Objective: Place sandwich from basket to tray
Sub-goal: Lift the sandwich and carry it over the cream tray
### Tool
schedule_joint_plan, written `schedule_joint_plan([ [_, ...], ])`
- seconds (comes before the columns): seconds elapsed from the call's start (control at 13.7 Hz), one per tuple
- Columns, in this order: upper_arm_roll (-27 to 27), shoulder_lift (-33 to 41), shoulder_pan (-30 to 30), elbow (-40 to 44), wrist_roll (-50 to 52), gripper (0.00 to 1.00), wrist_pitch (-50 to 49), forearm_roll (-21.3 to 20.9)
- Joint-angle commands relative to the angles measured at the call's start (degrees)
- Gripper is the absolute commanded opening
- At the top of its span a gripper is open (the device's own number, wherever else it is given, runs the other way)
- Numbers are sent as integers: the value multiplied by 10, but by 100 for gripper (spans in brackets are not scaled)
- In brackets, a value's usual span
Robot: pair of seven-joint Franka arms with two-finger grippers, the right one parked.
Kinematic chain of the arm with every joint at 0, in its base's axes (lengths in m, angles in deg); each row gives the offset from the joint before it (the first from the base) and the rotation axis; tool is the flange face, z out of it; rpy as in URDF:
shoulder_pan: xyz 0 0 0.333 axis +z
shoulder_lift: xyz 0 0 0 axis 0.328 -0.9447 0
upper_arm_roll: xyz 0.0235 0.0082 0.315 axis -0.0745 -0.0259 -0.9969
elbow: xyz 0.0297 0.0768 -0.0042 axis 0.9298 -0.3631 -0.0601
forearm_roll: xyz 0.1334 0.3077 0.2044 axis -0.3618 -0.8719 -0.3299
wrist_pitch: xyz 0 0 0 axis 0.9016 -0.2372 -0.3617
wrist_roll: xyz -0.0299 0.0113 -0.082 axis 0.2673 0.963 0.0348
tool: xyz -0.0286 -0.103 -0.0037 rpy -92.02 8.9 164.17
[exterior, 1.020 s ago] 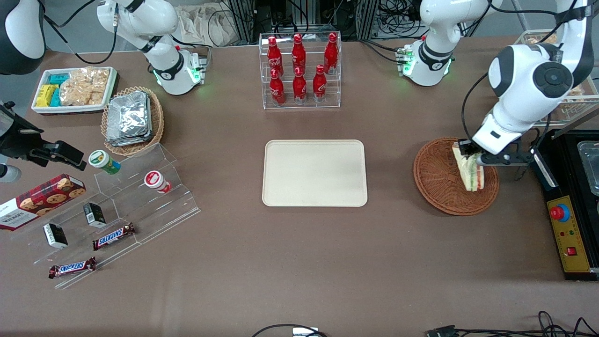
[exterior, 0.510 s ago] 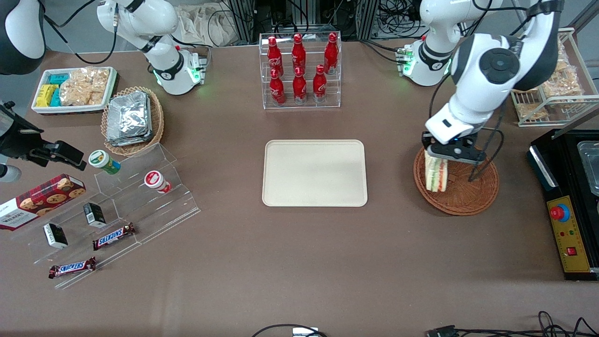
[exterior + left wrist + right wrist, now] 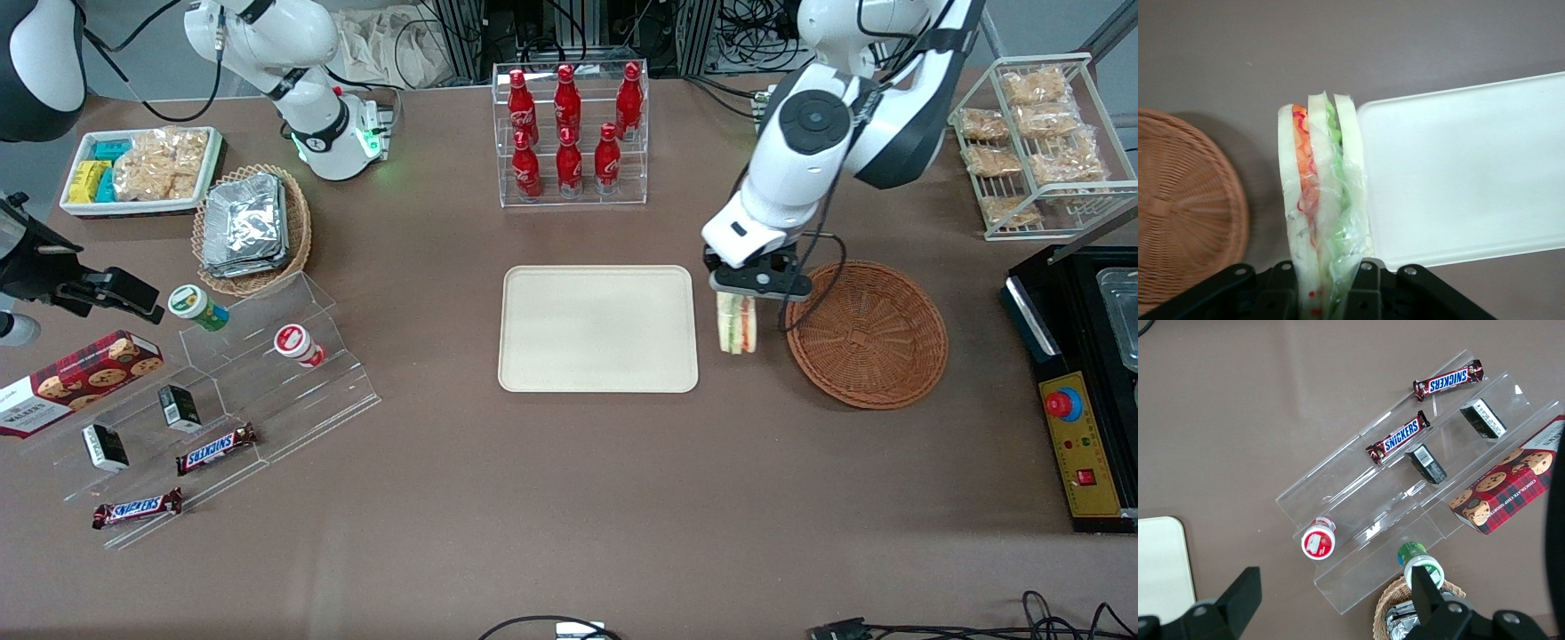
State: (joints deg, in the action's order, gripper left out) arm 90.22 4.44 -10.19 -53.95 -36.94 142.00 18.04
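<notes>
The sandwich (image 3: 737, 324) is held in the tool (image 3: 737, 298) of the left arm, above the strip of bare brown worktop (image 3: 569, 498) between the tray (image 3: 597, 329) and the basket (image 3: 867, 333). In the wrist view the tool (image 3: 1328, 293) is seen closed on the wide end of the sandwich (image 3: 1321, 200), with 3 slices of white bread standing on edge and orange, red and green filling (partly under clear film) showing between them. One bread face is seen just beside the rounded corner of the tray (image 3: 1465, 173); the basket (image 3: 1185, 207) is seen at the other side, apart from the sandwich. No food is seen in the basket or on the tray.
</notes>
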Motion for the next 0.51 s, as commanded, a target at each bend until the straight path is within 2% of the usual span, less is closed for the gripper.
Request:
schedule_joint_plan([
  [0.0,24,-44,0,17,45,13,20,-10],
  [0.22,25,-71,-27,12,50,13,43,-13],
  [0.44,25,-111,-53,10,101,13,53,-84],
])
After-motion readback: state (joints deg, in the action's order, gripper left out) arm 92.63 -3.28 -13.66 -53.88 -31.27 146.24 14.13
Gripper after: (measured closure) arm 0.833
